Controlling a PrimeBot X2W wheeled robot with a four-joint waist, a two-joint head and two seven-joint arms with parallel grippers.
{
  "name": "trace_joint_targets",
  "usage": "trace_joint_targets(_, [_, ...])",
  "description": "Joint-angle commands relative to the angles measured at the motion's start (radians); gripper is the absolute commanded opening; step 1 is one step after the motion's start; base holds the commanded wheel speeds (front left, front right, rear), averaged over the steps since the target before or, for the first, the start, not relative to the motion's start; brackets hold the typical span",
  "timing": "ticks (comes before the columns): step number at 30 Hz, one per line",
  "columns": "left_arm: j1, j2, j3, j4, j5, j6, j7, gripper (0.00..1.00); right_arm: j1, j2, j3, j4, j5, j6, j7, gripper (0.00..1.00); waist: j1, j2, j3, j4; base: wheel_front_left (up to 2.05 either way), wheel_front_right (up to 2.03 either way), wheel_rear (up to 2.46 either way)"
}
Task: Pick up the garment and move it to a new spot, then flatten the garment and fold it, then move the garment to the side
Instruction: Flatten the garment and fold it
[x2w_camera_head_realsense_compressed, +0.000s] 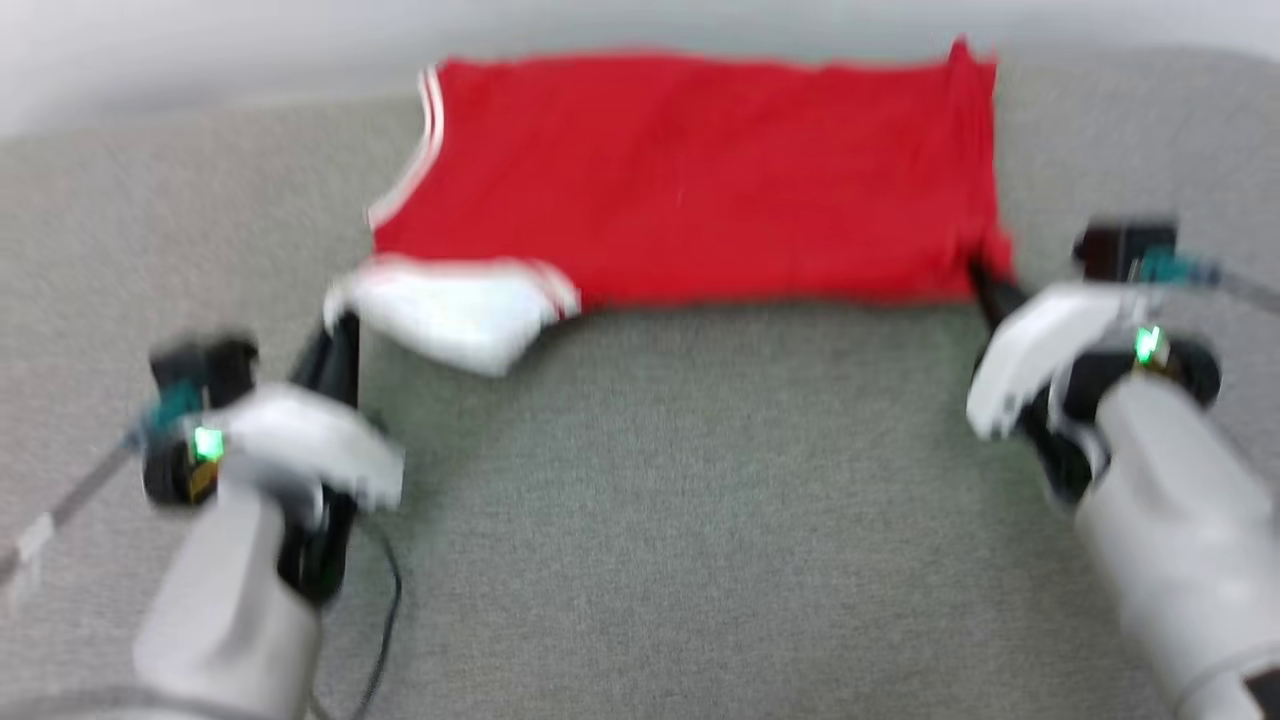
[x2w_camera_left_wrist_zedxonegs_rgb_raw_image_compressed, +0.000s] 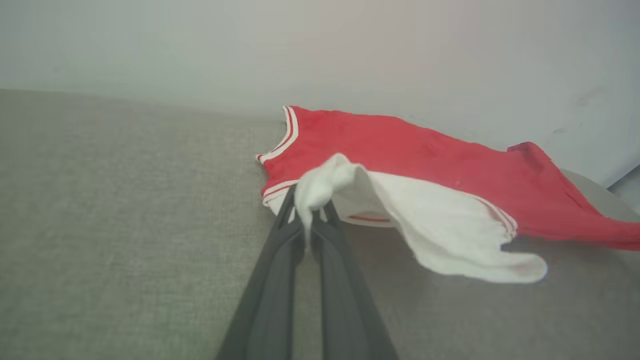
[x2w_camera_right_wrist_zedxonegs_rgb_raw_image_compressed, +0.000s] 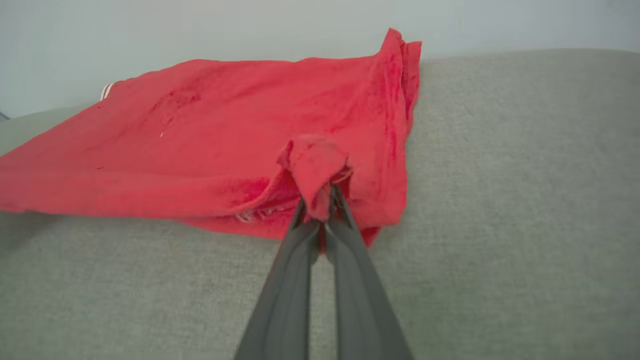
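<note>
The garment (x2w_camera_head_realsense_compressed: 690, 175) is a red jersey shirt with white sleeves and striped trim, spread across the far part of a grey cloth surface (x2w_camera_head_realsense_compressed: 650, 500). My left gripper (x2w_camera_head_realsense_compressed: 345, 325) is shut on its white sleeve (x2w_camera_left_wrist_zedxonegs_rgb_raw_image_compressed: 320, 187), whose loose end (x2w_camera_left_wrist_zedxonegs_rgb_raw_image_compressed: 450, 235) droops to the right. At the other end, my right gripper (x2w_camera_head_realsense_compressed: 985, 280) is shut on a bunched red corner of the garment (x2w_camera_right_wrist_zedxonegs_rgb_raw_image_compressed: 317, 165). Both near corners are raised a little off the surface. The garment's lettering is hidden.
A pale wall (x2w_camera_head_realsense_compressed: 200, 40) runs right behind the garment's far edge. The grey surface stretches bare between my two arms toward the near side. A thin black cable (x2w_camera_head_realsense_compressed: 385, 620) hangs by my left forearm.
</note>
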Motion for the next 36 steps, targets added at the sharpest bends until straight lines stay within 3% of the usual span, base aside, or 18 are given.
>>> trace_joint_targets(1, [0.066, 0.002, 0.02, -0.023, 0.008, 0.01, -0.007, 0.0, 0.056, -0.017, 0.015, -0.014, 0.016, -0.001, -0.006, 0.0, 0.0001, 0.0, -0.073, 0.0, 0.0, 0.0, 0.0])
trace_joint_targets(11, [0.449, -0.006, 0.088, -0.202, 0.008, 0.077, -0.007, 0.0, 0.35, -0.078, 0.085, -0.105, 0.059, -0.001, -0.041, 0.0, 0.0001, 0.0, -0.206, 0.007, 0.0, 0.0, 0.0])
trace_joint_targets(22, [0.813, -0.016, 0.092, -0.524, -0.01, 0.206, 0.103, 0.0, 0.671, -0.118, 0.003, -0.307, 0.064, -0.001, -0.025, 0.0, 0.0001, 0.0, -0.262, 0.046, 0.0, 0.0, 0.0])
trace_joint_targets(28, [0.903, -0.03, 0.09, -0.658, -0.017, 0.256, 0.142, 0.0, 0.82, -0.099, -0.121, -0.447, 0.009, -0.001, 0.037, 0.0, 0.0001, 0.0, -0.259, 0.072, 0.0, 0.0, 0.0])
trace_joint_targets(36, [0.831, -0.021, 0.061, -0.773, 0.002, 0.251, 0.161, 0.0, 0.874, -0.044, -0.254, -0.67, -0.108, -0.001, 0.158, 0.0, 0.0001, 0.0, -0.228, 0.075, 0.0, 0.0, 0.0])
